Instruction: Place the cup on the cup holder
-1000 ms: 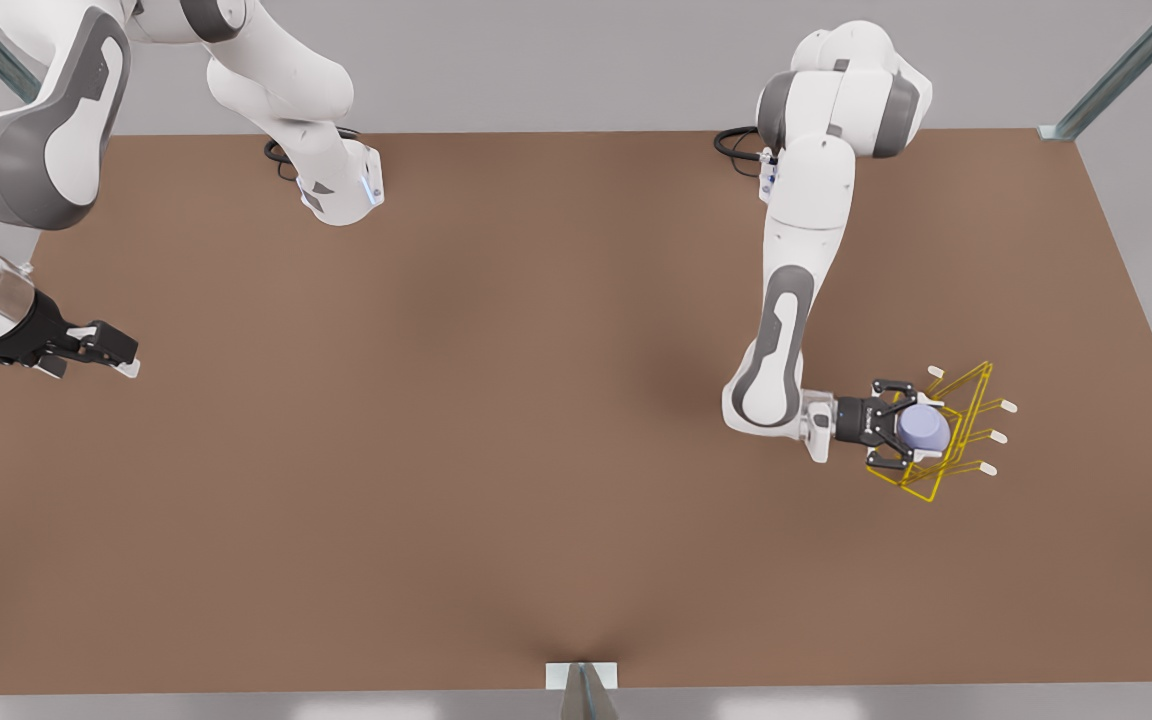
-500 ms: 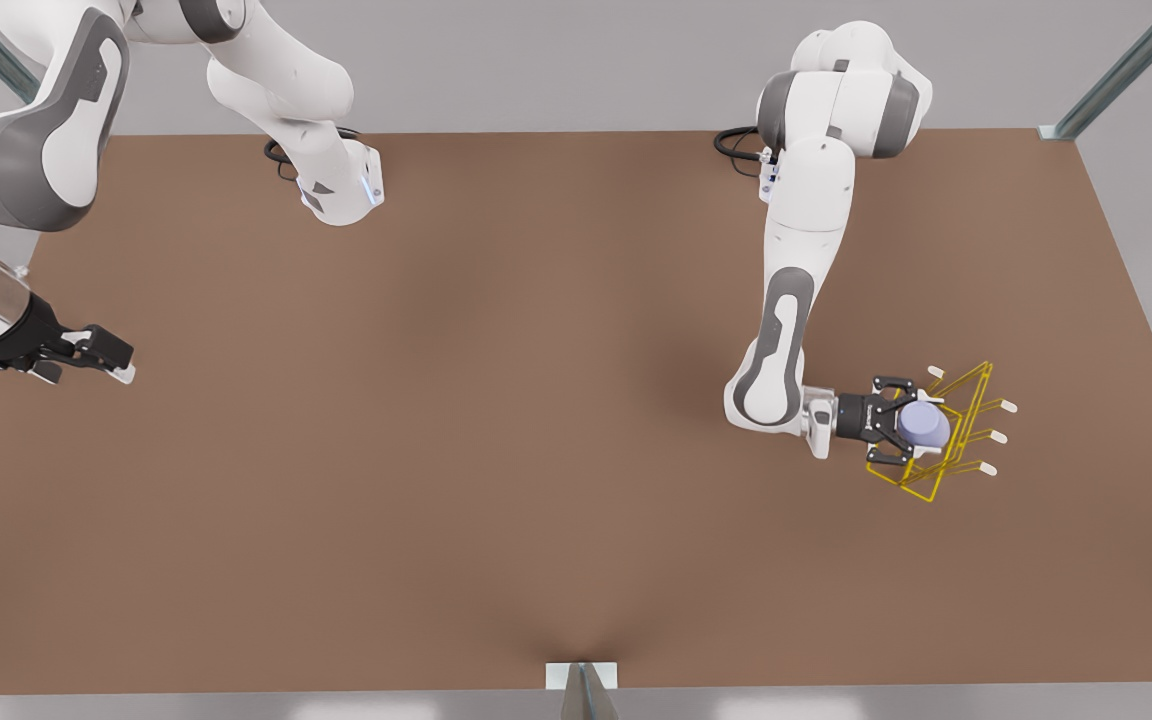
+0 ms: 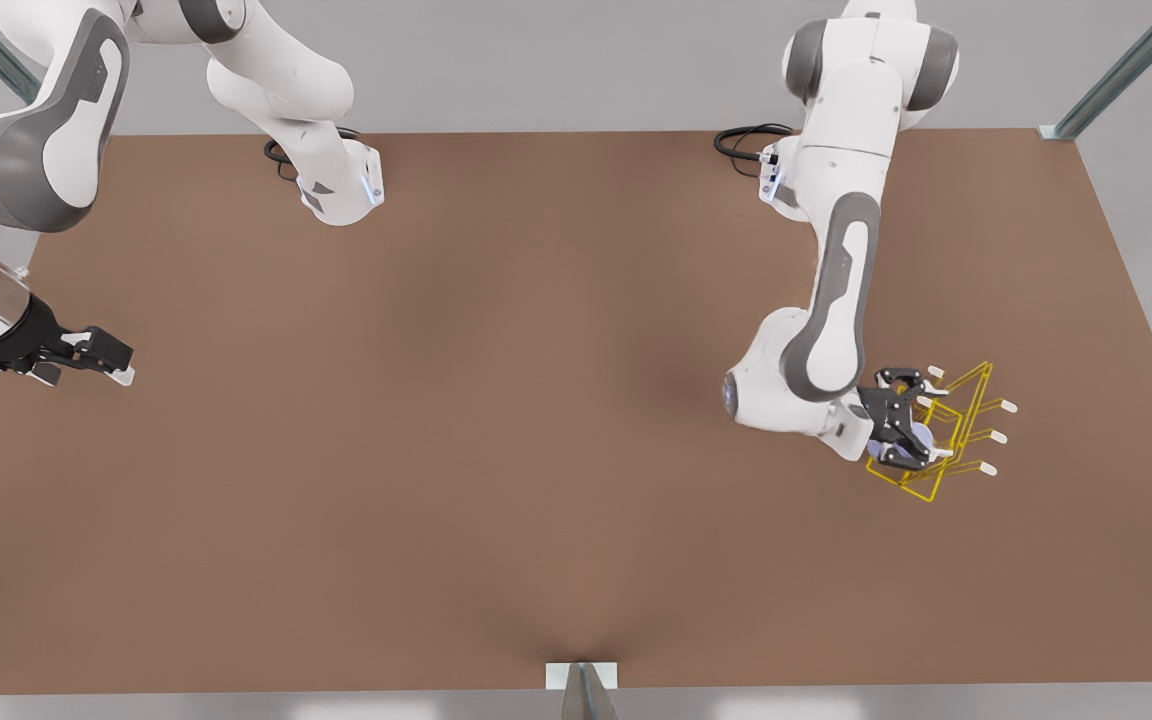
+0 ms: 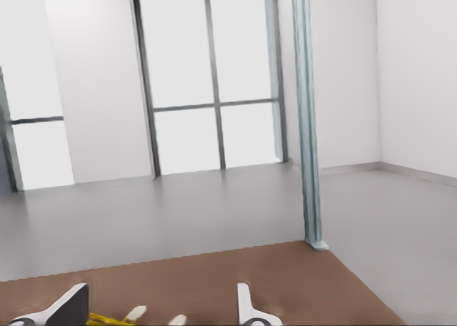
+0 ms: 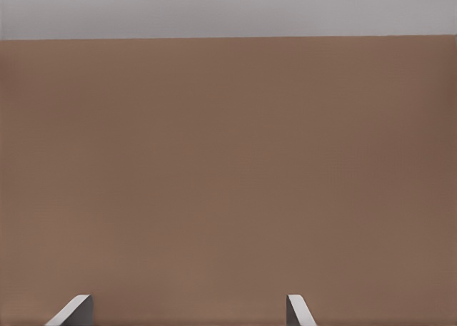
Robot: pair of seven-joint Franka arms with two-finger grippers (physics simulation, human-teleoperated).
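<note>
The yellow wire cup holder [image 3: 972, 404] with white-tipped prongs stands at the front view's right; a bit of it shows in the left wrist view [image 4: 104, 317]. The lavender cup [image 3: 916, 438] sits on the holder's near side, mostly hidden behind my left gripper [image 3: 923, 424]. That gripper hovers over it, open, and nothing lies between its fingers in the left wrist view [image 4: 158, 299]. My right gripper [image 3: 118, 361] waits open above the table's edge at the front view's left, facing bare brown tabletop [image 5: 189, 306].
The brown table [image 3: 496, 420] spreads wide between the two arms. A metal post [image 4: 307, 126] rises at the table corner beyond the holder. A small white bracket [image 3: 582, 676] sits at the table's near edge.
The left arm's elbow swung up and its wrist tilted, taking the gripper off the cup, which stays on the holder. The right gripper drifted slightly leftward in the front view.
</note>
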